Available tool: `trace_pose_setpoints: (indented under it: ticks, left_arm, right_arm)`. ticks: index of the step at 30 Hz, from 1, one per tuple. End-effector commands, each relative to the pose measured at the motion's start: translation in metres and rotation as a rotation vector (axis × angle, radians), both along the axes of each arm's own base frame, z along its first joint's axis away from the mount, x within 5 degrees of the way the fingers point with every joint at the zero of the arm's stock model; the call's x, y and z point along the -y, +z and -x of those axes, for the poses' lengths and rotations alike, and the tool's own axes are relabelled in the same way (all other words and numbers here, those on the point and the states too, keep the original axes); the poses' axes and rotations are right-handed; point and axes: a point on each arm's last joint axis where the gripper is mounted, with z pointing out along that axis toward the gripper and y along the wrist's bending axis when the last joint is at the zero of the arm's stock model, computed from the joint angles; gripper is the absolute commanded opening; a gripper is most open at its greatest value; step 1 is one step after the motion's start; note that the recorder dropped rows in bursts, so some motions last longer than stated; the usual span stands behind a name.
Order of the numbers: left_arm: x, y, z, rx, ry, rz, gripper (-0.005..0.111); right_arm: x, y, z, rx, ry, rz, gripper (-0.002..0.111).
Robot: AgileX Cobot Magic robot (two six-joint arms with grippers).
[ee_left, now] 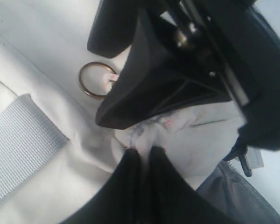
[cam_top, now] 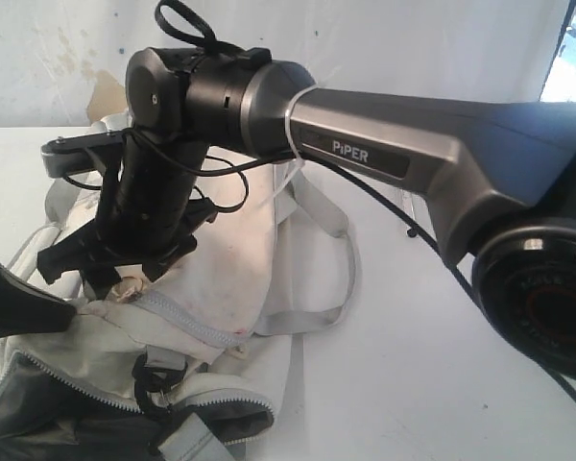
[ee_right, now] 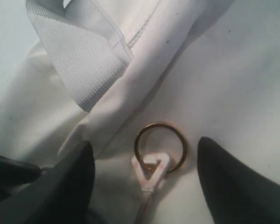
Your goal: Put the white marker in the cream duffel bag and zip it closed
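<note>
Exterior view: cream duffel bag (cam_top: 245, 240), reddish-stained, unzipped

the right arm (cam_top: 403, 154), marked piper, reaches across from the right, and the right gripper (cam_top: 115, 264) points down onto the cream duffel bag (cam_top: 240, 259) on the white table (cam_top: 442, 384) – a grey strap (cam_top: 338, 279) loops beside it, grey lining (cam_top: 67, 408) showing at the bag's open end.

Bright washed-out whites, soft blur in close-ups
</note>
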Motion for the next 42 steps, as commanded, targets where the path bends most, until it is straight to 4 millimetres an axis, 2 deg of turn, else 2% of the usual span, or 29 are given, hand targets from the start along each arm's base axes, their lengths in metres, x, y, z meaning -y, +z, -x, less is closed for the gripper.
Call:
trace_pose_setpoints:
  ticks: [1,6,10,18,22,27,39,42]
  left_arm:
    - [0.001,0.002,0.002,0.005,-0.009,0.000,0.000]
    - [0.001,0.002,0.002,0.005,-0.009,0.000,0.000]
    - [0.001,0.002,0.002,0.005,-0.009,0.000,0.000]
    - [0.001,0.002,0.002,0.006,-0.007,-0.001,0.000]
    - [0.001,0.002,0.002,0.006,-0.007,-0.001,0.000]
    - [0.001,0.002,0.002,0.002,-0.009,-0.005,0.000]
    - [0.000,0.001,0.001,-0.012,0.012,-0.017,0.000]
    - [-0.003,-0.001,-0.002,-0.051,0.101,-0.026,0.000]
  right_arm:
    - [0.003,-0.002,0.001,-0.030,-0.002,0.032,0.060]
    - [0.004,-0.004,0.003,-0.053,0.001,0.055,0.060]
    - [0.006,-0.006,0.006,-0.086,-0.001,0.078,0.051]
    - [0.003,-0.015,0.003,-0.092,-0.007,0.079,0.024]
    - [0.001,-0.017,0.002,-0.078,-0.014,0.066,0.000]
    - [0.002,-0.009,-0.006,-0.039,-0.035,0.025,0.000]
    - [0.016,0.024,-0.020,0.059,-0.097,-0.044,0.000]
    - [0.019,0.035,-0.020,0.076,-0.100,-0.063,0.000]
